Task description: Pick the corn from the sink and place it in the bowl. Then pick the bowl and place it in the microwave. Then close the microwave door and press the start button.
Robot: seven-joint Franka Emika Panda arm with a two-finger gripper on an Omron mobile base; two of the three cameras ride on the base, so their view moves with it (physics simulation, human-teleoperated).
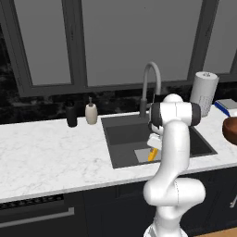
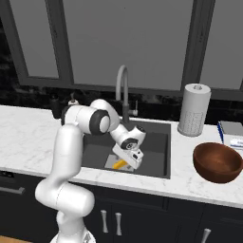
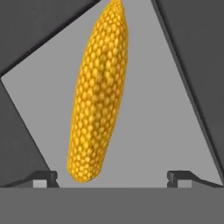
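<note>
The corn (image 3: 98,100) lies on the light grey patch at the bottom of the sink (image 1: 121,134), a yellow cob seen close up in the hand view. My gripper (image 3: 113,178) hangs open just above it, one fingertip (image 3: 43,178) on each side of the cob's near end, touching nothing. From the base views the hand (image 2: 129,154) reaches down into the sink (image 2: 156,142) over the corn (image 2: 119,164), and the same corn (image 1: 152,155) peeks out beside the arm. The reddish-brown bowl (image 2: 217,161) stands empty on the counter right of the sink. The microwave is out of view.
An arched grey faucet (image 1: 150,85) rises behind the sink. A paper towel roll (image 2: 194,110) stands at the back right, with a blue-white box (image 2: 232,133) beside it. A soap dispenser (image 1: 91,112) and a dark cup (image 1: 71,115) sit back left on the white marble counter (image 1: 51,152).
</note>
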